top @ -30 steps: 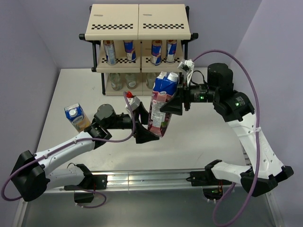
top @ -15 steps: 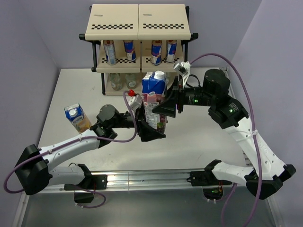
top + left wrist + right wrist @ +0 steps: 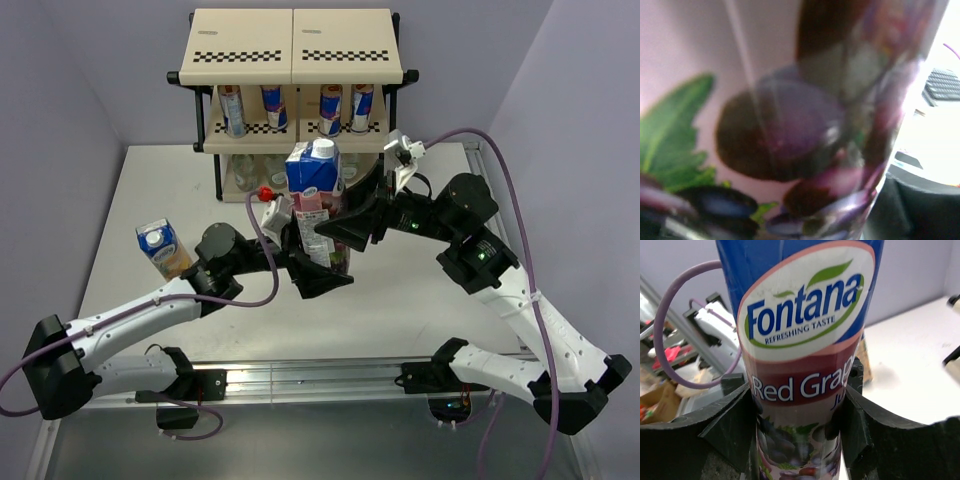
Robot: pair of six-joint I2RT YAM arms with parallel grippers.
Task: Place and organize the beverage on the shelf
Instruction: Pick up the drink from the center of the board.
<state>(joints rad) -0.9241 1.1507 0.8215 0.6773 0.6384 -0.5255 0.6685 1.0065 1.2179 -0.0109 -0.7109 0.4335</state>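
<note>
The cream, flat-topped shelf (image 3: 295, 60), with its black tube frame and checkered edges, stands at twelve o'clock. At its six o'clock the tall, glossy grape carton (image 3: 310, 175) is upright, clamped by the black moulded fingers of the right gripper (image 3: 796, 425). The left gripper (image 3: 318, 275) sits at the carton's base, but I cannot tell whether it is gripping.

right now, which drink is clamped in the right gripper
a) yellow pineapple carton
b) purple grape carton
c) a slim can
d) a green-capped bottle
b: in the right wrist view the right gripper closes on both sides of the purple grape carton, whose label reads "Red Grap"; the yellow pineapple carton sits apart on the table.
</note>
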